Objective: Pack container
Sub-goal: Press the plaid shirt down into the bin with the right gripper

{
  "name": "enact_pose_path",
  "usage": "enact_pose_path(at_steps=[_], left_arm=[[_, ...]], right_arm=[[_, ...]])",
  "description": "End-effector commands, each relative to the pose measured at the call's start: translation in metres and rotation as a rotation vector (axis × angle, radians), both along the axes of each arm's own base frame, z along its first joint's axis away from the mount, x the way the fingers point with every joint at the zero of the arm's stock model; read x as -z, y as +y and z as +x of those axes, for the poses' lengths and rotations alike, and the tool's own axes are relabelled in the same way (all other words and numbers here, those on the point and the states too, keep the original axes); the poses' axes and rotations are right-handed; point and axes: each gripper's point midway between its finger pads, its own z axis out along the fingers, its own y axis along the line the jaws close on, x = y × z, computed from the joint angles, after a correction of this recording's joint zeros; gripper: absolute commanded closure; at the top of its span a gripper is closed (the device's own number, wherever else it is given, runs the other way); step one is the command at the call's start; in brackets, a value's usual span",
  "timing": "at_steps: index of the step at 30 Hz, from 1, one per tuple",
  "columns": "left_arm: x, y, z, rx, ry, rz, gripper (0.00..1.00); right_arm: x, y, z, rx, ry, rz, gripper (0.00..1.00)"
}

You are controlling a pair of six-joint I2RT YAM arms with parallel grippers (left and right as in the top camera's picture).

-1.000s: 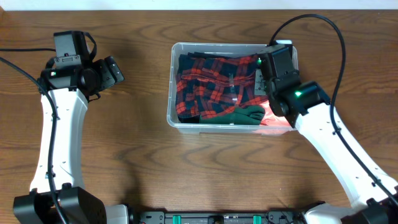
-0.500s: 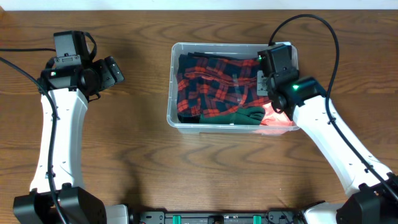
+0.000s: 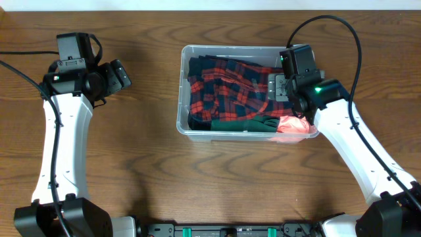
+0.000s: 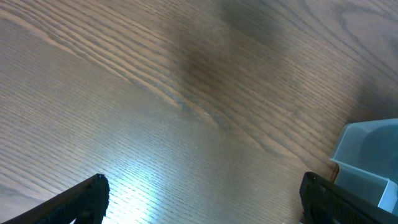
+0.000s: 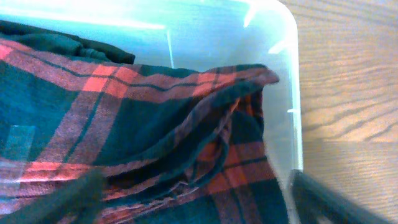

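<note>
The container (image 3: 181, 99) is sitting right of centre on the wooden table (image 3: 197, 184) in your overhead view. It is a clear bin with rounded corners and a thick rim. A red-and-dark plaid cloth (image 3: 223, 89) is filling most of it, with a green piece (image 3: 253, 123) and a coral-pink piece (image 3: 293, 125) lying along its near wall. Your right gripper (image 3: 286, 85) is hanging over the bin's right end, and your left gripper (image 3: 122, 76) is hovering well apart at the far left. In your left wrist view the fingers (image 4: 81, 199) are standing wide apart over bare wood, gripping nothing, and a pale corner of the container is showing at the right edge. In your right wrist view the fingers (image 5: 323, 199) are spread wide, released, above the plaid cloth bunching against the translucent wall.
</note>
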Motion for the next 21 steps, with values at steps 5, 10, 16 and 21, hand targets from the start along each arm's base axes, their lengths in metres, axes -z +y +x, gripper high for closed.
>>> enact_pose_path(at_steps=[5, 10, 16, 21], left_arm=[[-0.004, 0.004, -0.001, -0.013, -0.008, 0.013, 0.02], [-0.004, 0.004, -0.001, -0.013, -0.008, 0.013, 0.02], [-0.004, 0.004, -0.001, -0.013, -0.008, 0.013, 0.02], [-0.004, 0.004, -0.001, -0.013, -0.008, 0.013, 0.02]], right_arm=[[0.003, -0.001, 0.004, -0.093, 0.009, -0.066, 0.01], [-0.004, 0.022, 0.013, -0.232, -0.035, -0.033, 0.01], [-0.016, 0.099, 0.001, -0.558, -0.054, 0.239, 0.05], [-0.024, 0.12, -0.001, -0.625, -0.091, 0.276, 0.6]])
